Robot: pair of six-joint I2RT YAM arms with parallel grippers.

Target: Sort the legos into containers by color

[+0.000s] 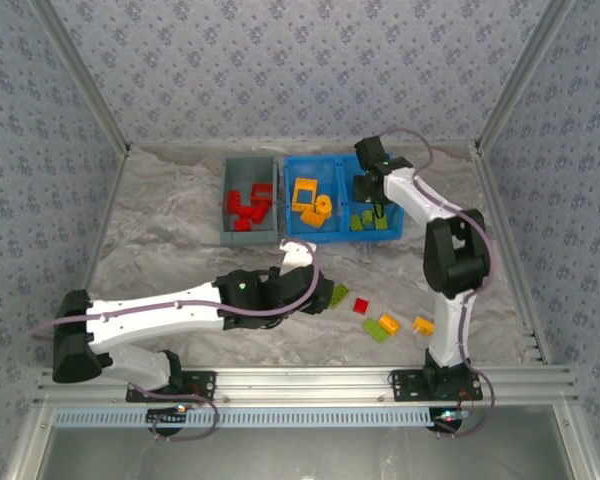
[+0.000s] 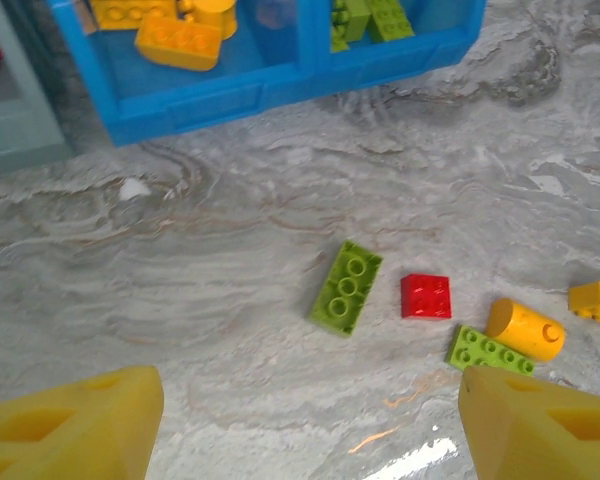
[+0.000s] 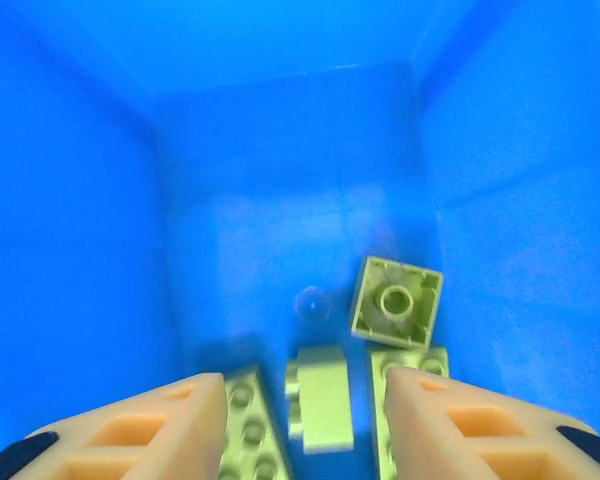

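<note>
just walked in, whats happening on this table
A color sort is underway. The right pincer hangs open over the right compartment of the blue bin, where green bricks lie. The left pincer hovers open near a loose green brick and red brick on the table. Other red bricks sit in the gray bin.

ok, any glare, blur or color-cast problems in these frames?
Left wrist: glare streak on the table near the bottom edge, left fingers soft, loose legos sharp. Right wrist: cast from the blue bin washes the green legos pale, right fingers blurred. Top external: even light, no glare.
</note>
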